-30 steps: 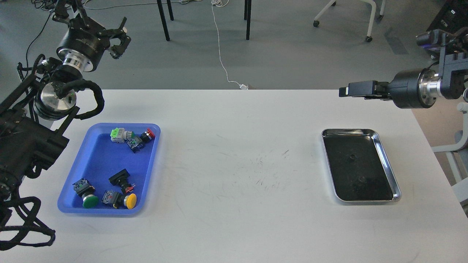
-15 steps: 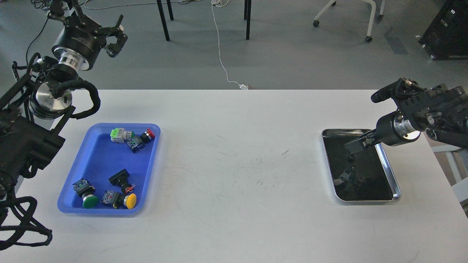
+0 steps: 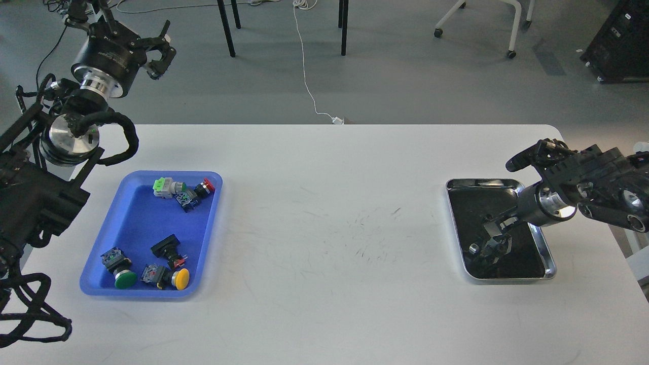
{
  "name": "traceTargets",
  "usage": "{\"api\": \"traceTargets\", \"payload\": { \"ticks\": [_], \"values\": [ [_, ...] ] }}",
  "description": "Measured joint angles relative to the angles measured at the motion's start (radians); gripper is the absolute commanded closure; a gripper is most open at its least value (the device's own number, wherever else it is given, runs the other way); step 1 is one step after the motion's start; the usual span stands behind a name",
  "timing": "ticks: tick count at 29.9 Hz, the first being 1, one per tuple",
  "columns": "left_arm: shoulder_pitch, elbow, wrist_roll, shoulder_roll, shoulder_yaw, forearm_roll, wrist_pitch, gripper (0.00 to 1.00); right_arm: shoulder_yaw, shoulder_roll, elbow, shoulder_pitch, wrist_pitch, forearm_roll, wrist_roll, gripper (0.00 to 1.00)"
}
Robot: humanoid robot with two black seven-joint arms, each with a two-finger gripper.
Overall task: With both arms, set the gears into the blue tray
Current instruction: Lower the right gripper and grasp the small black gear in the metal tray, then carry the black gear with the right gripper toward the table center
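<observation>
Gears lie unseen on the dark floor of the silver tray point(image 3: 549, 261), under the right gripper point(image 3: 491, 242); jaw state cannot be told. Left gripper point(image 3: 158, 50) spread, idle. Advise slow, vertical descent; blue tray point(image 3: 131, 215) awaits.

No legible text, seemingly.

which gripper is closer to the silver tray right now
The right. The right gripper is down inside the silver tray, over its dark bottom. The left gripper is raised far off, beyond the table's far left edge, behind the blue tray.
</observation>
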Motion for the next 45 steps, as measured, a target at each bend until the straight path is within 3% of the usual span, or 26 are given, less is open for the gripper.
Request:
{"api": "traceTargets", "payload": {
  "ticks": [7,17,20,26,38,45],
  "values": [
    [0.000,0.000,0.000,0.001,0.000,0.000,0.001,0.02,0.000,0.016,-0.028,-0.002,-0.025,0.000,-0.012,0.46],
    [0.000,0.000,0.000,0.019,0.004,0.000,0.002,0.02,0.005,0.040,-0.063,-0.040,-0.049,0.004,-0.016,0.46],
    [-0.001,0.000,0.000,0.023,0.005,0.000,0.001,0.02,0.014,0.041,-0.065,-0.049,-0.055,0.004,-0.016,0.56],
    [-0.001,0.001,0.000,0.024,0.006,0.000,0.000,0.02,0.018,0.043,-0.065,-0.052,-0.056,0.004,-0.016,0.86],
    [-0.001,0.002,0.000,0.043,0.004,0.000,0.001,0.02,0.074,0.039,-0.044,-0.019,-0.061,0.005,-0.008,0.90],
    [-0.001,0.000,0.001,0.046,0.004,0.000,0.000,0.02,0.143,0.075,0.067,0.120,-0.064,0.022,-0.013,0.90]
  ]
}}
